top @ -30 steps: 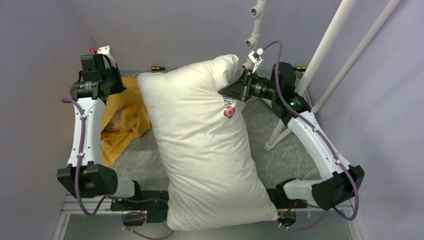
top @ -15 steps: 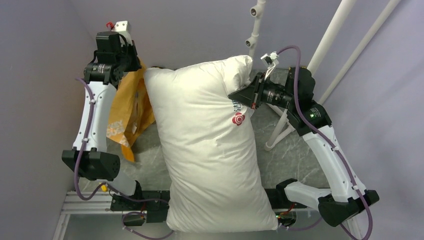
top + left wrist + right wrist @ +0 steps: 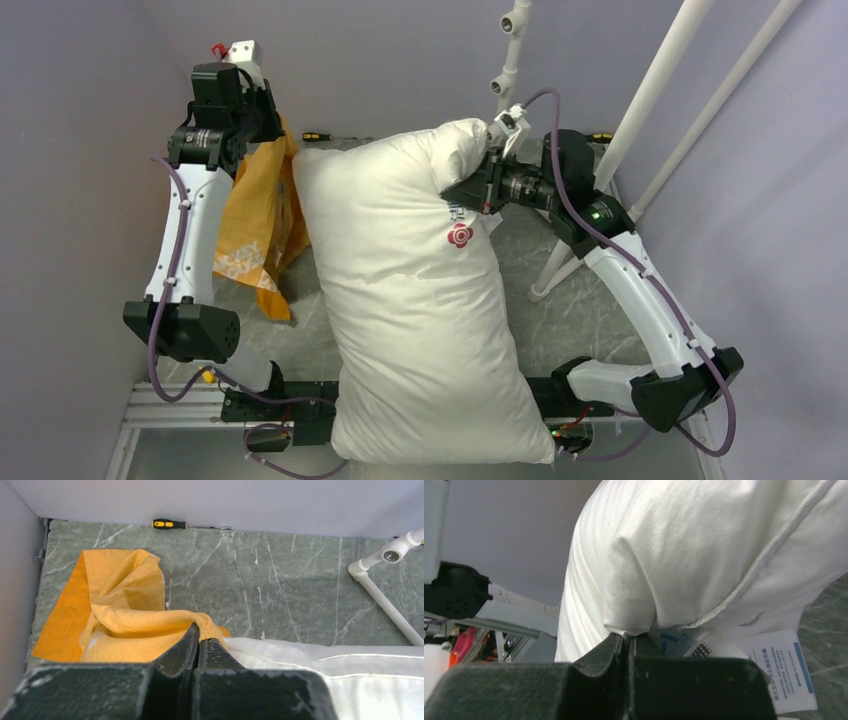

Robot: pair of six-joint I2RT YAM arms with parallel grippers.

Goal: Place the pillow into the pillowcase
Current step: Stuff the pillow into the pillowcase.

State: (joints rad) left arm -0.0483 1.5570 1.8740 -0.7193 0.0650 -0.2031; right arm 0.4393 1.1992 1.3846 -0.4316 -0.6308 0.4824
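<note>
The big white pillow [image 3: 410,300] with a red round logo [image 3: 460,235] lies lengthwise down the middle of the table, its far end raised. My right gripper [image 3: 462,187] is shut on a pinch of its fabric near the far right corner; the wrist view shows the pinched pillow [image 3: 684,555] and its paper tag [image 3: 781,665]. My left gripper [image 3: 262,125] is raised at the far left and shut on an edge of the orange-yellow pillowcase [image 3: 258,220], which hangs down beside the pillow's left side. In the left wrist view the pillowcase [image 3: 120,615] bunches at my gripper [image 3: 200,637] beside the pillow [image 3: 350,665].
A white pipe frame [image 3: 660,90] stands at the right rear, its foot on the table [image 3: 385,595]. A yellow-handled screwdriver [image 3: 170,524] lies against the back wall. Pale lavender walls close in the left and rear of the marble table [image 3: 280,580].
Over the last second my left gripper lifted the pillowcase up off the table. My right gripper rose with the pillow's corner, then came back left and down a little.
</note>
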